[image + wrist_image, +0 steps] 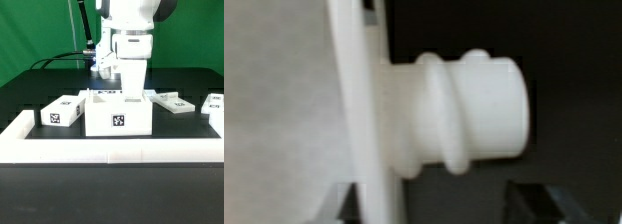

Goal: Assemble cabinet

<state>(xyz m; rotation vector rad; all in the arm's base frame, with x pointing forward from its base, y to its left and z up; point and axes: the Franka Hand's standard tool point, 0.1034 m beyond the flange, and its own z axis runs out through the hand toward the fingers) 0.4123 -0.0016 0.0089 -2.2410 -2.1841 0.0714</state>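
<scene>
The cabinet body (118, 115), an open white box with a tag on its front, stands mid-table. One of its white walls (134, 80) stands upright, right under my gripper (131, 62). In the wrist view the wall (367, 110) shows edge-on, with a ridged round knob (470, 112) sticking out of its face. My gripper (452, 205) straddles the wall with the jaws wide apart. One fingertip (349, 203) is right beside the panel and the other fingertip (558, 200) stands well off it. The gripper looks open.
A white box part (62, 112) lies to the exterior view's left of the body. A flat tagged panel (172, 102) and another part (213, 103) lie to its right. The long white U-shaped rail (110, 150) runs along the front and both sides.
</scene>
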